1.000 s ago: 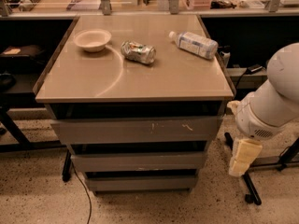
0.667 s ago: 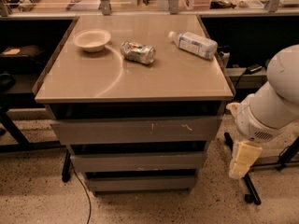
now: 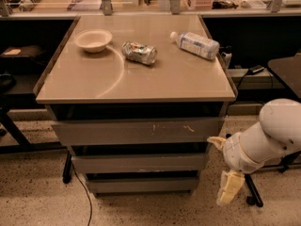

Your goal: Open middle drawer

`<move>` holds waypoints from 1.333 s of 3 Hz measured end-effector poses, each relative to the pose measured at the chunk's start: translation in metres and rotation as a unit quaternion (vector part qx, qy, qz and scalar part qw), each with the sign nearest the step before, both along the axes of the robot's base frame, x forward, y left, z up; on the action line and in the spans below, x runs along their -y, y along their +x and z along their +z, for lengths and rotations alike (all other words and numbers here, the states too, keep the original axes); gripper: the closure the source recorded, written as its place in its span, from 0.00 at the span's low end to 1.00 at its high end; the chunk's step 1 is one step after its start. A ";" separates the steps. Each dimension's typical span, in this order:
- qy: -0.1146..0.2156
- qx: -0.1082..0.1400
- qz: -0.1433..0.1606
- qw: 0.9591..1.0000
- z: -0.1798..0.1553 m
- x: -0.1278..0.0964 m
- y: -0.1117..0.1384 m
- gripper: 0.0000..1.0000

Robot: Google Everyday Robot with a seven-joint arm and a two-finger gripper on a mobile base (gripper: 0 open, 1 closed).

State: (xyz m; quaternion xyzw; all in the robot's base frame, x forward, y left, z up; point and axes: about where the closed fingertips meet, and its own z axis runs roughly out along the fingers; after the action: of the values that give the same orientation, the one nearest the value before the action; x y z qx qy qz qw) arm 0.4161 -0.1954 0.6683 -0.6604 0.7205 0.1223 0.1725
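The middle drawer [image 3: 138, 163] is a plain grey handle-less front, shut, between the taller scratched top front [image 3: 136, 132] and the narrow bottom front [image 3: 142, 185]. My gripper [image 3: 229, 188] hangs low at the right of the cabinet, beside the lower drawers and apart from them, below the white arm [image 3: 263, 140].
On the tan cabinet top [image 3: 178, 81] lie a white bowl [image 3: 93, 40], a crushed can [image 3: 139, 52] and a plastic bottle [image 3: 195, 44] on its side. A cable [image 3: 82, 192] runs on the speckled floor at the left. A black stand foot [image 3: 251, 194] is by the gripper.
The view has not shifted; the cabinet sits where it was and the arm is now lower, at the right. The gripper stays beside the cabinet's right side; the drawers have not moved.
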 end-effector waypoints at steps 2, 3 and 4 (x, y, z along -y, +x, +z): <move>0.054 -0.008 0.072 0.996 -0.070 -0.007 -0.001 0.00; 0.054 -0.008 0.072 0.996 -0.070 -0.008 -0.001 0.00; 0.049 0.001 0.062 0.997 -0.102 -0.011 0.011 0.00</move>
State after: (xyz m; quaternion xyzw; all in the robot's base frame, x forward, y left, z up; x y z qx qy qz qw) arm 0.4268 -0.1848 0.5662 -0.6943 0.6714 0.1671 0.1980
